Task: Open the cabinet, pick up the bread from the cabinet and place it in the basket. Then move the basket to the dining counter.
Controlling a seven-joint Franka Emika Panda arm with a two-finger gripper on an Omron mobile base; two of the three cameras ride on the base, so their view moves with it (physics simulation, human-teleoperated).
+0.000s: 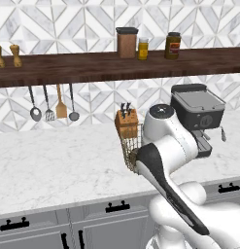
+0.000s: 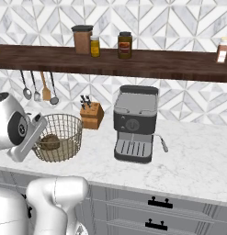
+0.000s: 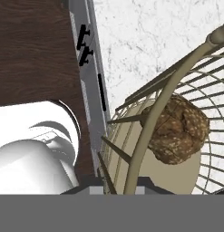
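Observation:
The tan wire basket (image 2: 72, 132) stands on the marble counter (image 2: 188, 156), left of the coffee machine. The dark-brown bread (image 2: 50, 141) lies inside it on the beige bottom. My gripper (image 2: 37, 137) is at the basket's left rim and is shut on the rim wire. In the hand view the rim (image 3: 155, 115) runs down between my fingertips (image 3: 124, 190), with the bread (image 3: 179, 129) just beyond. From the left base view, my arm hides most of the basket (image 1: 131, 146). Whether the basket is off the counter I cannot tell. The dining counter is out of view.
A knife block (image 2: 92, 114) stands just behind the basket, and a dark coffee machine (image 2: 134, 121) is to its right. A wooden shelf (image 2: 133, 59) with jars hangs above, utensils (image 2: 37, 89) beneath it. Grey cabinet fronts with black handles (image 1: 117, 207) run under the counter.

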